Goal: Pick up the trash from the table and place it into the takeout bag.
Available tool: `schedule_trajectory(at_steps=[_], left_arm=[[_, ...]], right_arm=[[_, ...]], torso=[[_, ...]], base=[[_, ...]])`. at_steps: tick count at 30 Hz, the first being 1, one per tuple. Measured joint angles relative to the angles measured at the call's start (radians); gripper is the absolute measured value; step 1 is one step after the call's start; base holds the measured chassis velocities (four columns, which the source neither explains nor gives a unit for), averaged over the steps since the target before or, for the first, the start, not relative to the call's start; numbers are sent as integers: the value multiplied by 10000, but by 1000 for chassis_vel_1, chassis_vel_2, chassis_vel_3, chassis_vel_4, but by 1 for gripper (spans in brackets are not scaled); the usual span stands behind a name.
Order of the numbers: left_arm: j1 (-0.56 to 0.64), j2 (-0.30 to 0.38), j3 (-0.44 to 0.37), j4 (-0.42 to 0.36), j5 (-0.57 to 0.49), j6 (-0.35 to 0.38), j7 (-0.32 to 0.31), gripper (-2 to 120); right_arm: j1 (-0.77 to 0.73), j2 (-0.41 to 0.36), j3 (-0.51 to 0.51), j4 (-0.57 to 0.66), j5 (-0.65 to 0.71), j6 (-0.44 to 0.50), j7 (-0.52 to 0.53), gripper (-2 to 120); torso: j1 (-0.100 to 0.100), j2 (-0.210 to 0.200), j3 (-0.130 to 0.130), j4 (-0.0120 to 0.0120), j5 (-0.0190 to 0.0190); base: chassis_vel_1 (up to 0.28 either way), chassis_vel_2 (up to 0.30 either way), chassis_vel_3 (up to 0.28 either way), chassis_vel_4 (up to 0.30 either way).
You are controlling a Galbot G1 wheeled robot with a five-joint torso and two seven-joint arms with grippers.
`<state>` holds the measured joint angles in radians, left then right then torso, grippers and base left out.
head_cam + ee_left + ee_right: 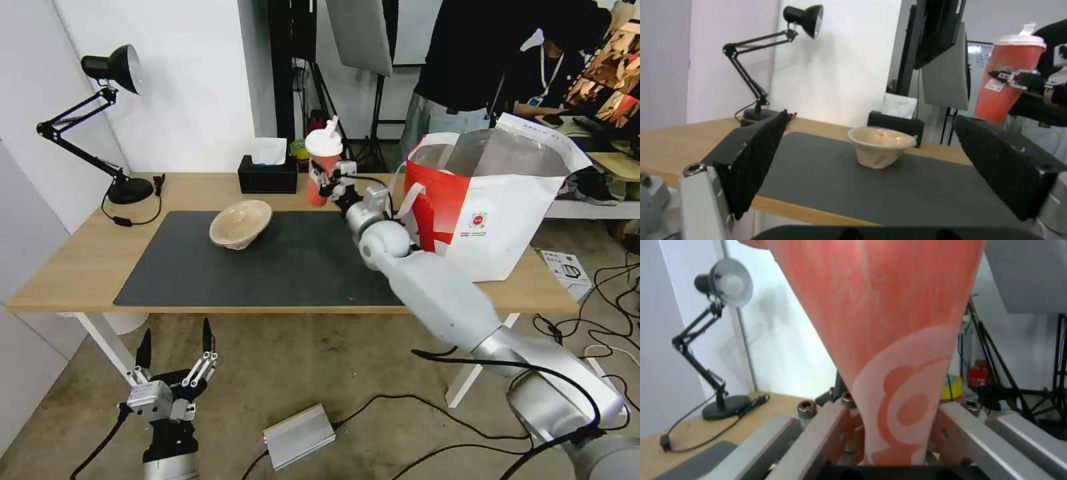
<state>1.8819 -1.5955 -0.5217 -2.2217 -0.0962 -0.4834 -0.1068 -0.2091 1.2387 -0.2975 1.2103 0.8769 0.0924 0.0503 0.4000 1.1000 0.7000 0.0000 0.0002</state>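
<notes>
Holding the red drink cup (323, 167) off the table (80, 260), my right gripper (331, 180) has its fingers clamped on the cup's sides — the white lid and straw sit on top, the cup tilted a little. In the head view the cup hangs over the far edge of the dark grey mat (293, 267), at about 9 o'clock from the takeout bag (493, 213) and just beside the black tissue box (268, 175), which sits at the cup's 9 o'clock. The right wrist view has the cup's red wall (871, 323) running down between the metal fingers (826, 426).

The bag stands open on the table's right end, its foil lining showing, near the cup but apart from it. The beige paper-pulp bowl (241, 224) rests on the mat at roughly 8 o'clock from the cup, leaning to one side.

My left gripper (175, 347) hangs below the table's near edge at the view's 7 o'clock, fingers spread apart — the left wrist view looks between its two black pads (753, 160) at the bowl (880, 146). A black desk lamp (100, 120) stands on the table's far left corner.
</notes>
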Motion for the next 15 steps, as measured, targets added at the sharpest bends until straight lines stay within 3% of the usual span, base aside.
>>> schedule_trajectory(at_steps=[15], left_arm=[[-174,2,78,144,-77,-109,-9,100]], right_arm=[[189,-1120,-40,1345,830,-516,332,6]], torso=[[0,0,0,0,0]], base=[[0,0,0,0]])
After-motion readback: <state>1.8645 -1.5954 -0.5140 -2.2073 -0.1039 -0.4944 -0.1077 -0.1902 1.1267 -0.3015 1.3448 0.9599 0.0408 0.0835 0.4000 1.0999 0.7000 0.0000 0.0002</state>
